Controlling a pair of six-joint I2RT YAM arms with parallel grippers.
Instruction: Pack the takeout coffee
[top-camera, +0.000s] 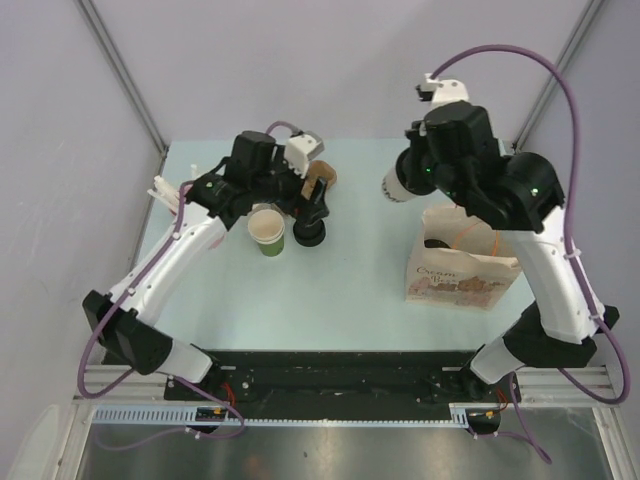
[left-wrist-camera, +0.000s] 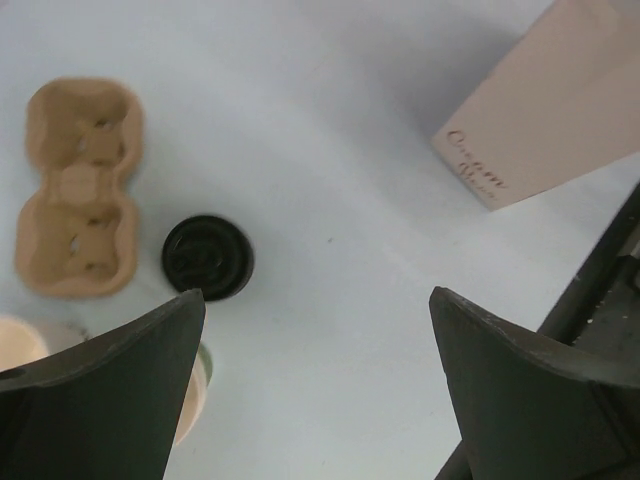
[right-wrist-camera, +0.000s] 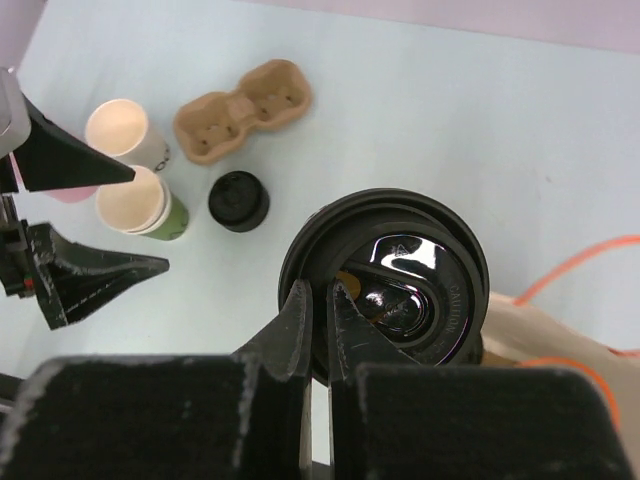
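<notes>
Takeout coffee comprises one black-lidded cup. The white-sided cup (top-camera: 398, 185) is clamped at its lid rim by the right gripper (right-wrist-camera: 320, 292) and hangs near the one paper bag (top-camera: 460, 275), placed for lowering in. A loose black lid lies on the table (top-camera: 350, 290) by the one carrier (right-wrist-camera: 243, 108); the left gripper (left-wrist-camera: 318, 300) hovers near it, spread open, beside two unlidded cups (right-wrist-camera: 135, 198).

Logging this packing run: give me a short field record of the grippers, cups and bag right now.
right gripper: shut on lidded cup, near paper bag
left gripper: open, empty
loose black lid: on table beside open green cup, not touching
cup carrier: empty
</notes>
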